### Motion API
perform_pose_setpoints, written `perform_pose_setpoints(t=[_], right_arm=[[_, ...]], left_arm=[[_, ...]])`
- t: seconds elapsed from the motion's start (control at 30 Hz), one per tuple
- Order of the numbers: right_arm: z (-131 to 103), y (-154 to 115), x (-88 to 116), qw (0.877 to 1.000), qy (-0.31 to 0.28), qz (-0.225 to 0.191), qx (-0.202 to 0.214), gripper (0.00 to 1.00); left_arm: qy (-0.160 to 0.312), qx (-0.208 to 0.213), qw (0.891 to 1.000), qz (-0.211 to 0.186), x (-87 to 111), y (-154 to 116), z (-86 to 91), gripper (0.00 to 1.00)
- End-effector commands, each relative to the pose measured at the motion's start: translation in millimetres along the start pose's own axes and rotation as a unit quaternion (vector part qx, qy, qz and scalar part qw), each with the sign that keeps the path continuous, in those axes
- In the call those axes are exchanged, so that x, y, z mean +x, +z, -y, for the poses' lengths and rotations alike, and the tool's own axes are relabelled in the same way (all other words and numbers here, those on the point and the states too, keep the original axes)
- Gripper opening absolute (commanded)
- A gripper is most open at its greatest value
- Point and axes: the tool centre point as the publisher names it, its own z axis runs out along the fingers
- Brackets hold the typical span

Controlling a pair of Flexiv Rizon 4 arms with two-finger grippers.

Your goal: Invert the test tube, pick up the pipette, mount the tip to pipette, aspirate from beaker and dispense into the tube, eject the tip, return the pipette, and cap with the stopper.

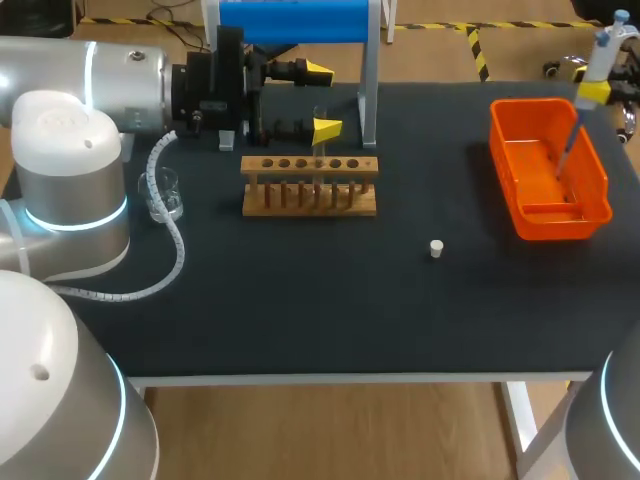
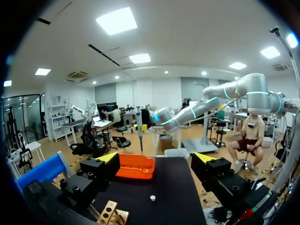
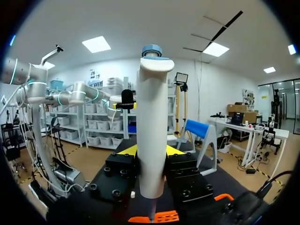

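R: my right pincer [image 3: 151, 151] clamped on white blue-capped pipette [image 3: 152, 117], thin tip [image 1: 567, 150] over orange plastic bin [image 1: 600, 190] | L: my left pincer [image 1: 322, 100] apart | next, I judge, eject: go plumb, low inside walls

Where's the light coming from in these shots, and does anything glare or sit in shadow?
Head view: soft, even light, only faint shadows on the black table; the orange bin looks brightest. Left wrist view: ceiling panels glare white above the open left hand. Right wrist view: the pipette in the right hand is evenly lit.
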Motion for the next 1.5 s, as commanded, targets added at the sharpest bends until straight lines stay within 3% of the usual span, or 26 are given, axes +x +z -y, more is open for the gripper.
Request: perform_pose_setpoints(t=[0.03,1.5], right_arm=[[4.1,-4.1,-5.9,1.0,-0.001,-0.023,0.002,0.0],[9.6,-3.6,-8.2,0.999,0.008,-0.036,0.005,0.0]], left_arm=[[0.0,0.0,1.0,-0.001,-0.4,-0.1,-0.4,1.0],[0.0,0.0,1.0,-0.001,-0.4,-0.1,-0.4,1.0]])
